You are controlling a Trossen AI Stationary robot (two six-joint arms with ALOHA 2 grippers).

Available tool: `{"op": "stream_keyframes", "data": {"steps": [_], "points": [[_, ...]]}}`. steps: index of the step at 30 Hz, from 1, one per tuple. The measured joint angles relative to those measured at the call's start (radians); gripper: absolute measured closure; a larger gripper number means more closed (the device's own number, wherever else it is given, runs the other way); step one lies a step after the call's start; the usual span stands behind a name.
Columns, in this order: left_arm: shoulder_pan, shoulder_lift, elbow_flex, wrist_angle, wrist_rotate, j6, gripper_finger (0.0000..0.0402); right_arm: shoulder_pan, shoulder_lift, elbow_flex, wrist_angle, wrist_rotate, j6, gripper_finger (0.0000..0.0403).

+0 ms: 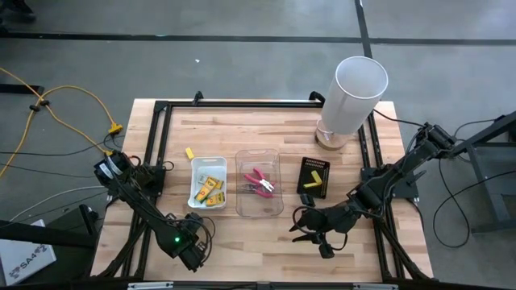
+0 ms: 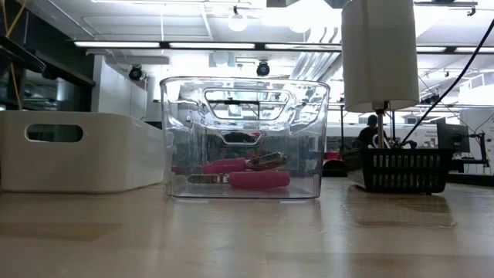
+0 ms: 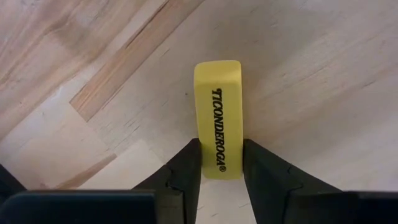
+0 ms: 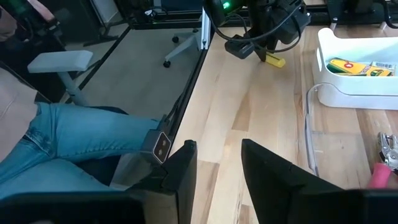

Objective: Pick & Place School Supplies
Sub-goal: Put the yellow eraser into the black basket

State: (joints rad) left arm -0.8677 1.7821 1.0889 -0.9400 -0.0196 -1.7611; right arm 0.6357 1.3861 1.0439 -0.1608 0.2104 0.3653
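High view: left gripper point(image 1: 193, 251) at the bench's point(image 1: 242, 242) near edge, low over the wood; right gripper point(image 1: 310, 231) near the black box point(image 1: 314, 176), waiting. White tray point(image 1: 196, 167) holds yellow boxes point(image 1: 208, 190); clear tray point(image 1: 259, 205) holds pink pliers point(image 1: 259, 182); one yellow stick point(image 1: 189, 152) lies loose beside the white tray, presumably unsorted

Low view: pliers lie in the clear tray, white tray beside it

Left wrist view: yellow eraser point(image 3: 218, 118) flat on the bench, jaws set narrow on either side of its near end, touching or nearly so; placed for a lift, judging by the alignment

Right wrist view: right jaws part-open, holding nothing; a seated person's leg point(image 4: 74, 143) shows beyond the bench
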Motion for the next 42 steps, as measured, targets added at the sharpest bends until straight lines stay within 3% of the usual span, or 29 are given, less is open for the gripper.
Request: {"op": "stream_keyframes", "data": {"steps": [17,31,42], "points": [[0.004,-0.022,0.002,0.101,0.015,0.067,0.0301,-0.001,0.0,0.0,0.0,0.0,-0.003,0.0285],[0.106,-0.023,0.002,0.468,0.007,0.515,0.0301,-0.001,0.0,0.0,0.016,-0.002,-0.023,0.0285],[0.214,-0.054,0.002,0.642,0.082,0.809,0.0301,0.0,0.062,-0.001,0.026,-0.008,-0.086,0.0285]]}}
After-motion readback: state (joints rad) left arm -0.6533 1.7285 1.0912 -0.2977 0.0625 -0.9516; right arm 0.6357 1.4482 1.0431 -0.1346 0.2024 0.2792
